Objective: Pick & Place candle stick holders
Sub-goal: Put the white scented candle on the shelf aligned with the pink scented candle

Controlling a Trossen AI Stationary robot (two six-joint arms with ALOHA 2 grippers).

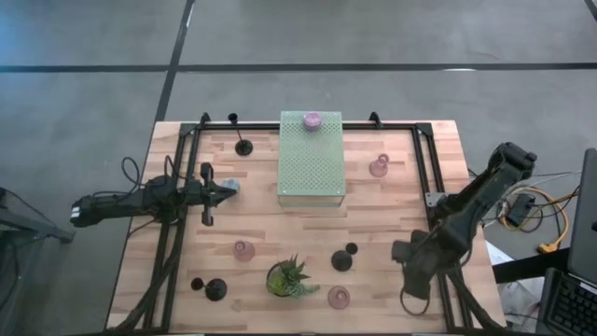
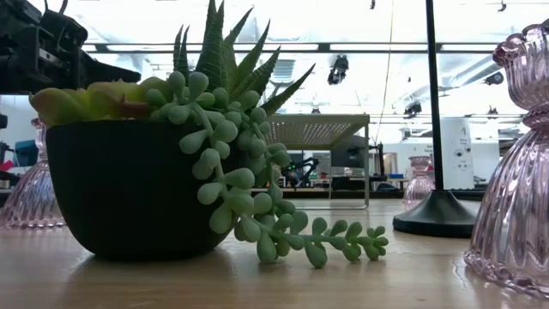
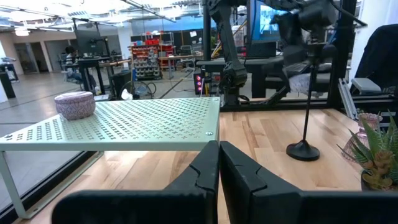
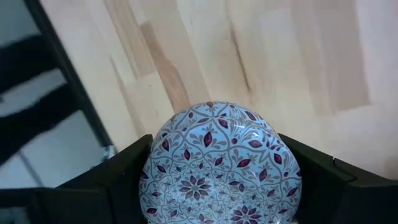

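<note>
My right gripper is over the table's near right part, where the arm shows in the high view. It is shut on a squat lilac-grey holder with a floral pattern. My left gripper is shut and empty, and hovers left of the pale green perforated box. A second lilac-grey holder sits on the box's far end. Pink glass holders and black holders stand on the table. My right gripper pinches the patterned holder between its two fingers, one on each of its round sides. The fingers point down at the table from above. The holder's domed patterned face is toward the wrist camera. It is held clear of the wood.
The spiky green potted plant stands near the front middle, among the pink and black holders. Black frame rails run along both sides of the table. Bare wood lies between the box and the plant.
</note>
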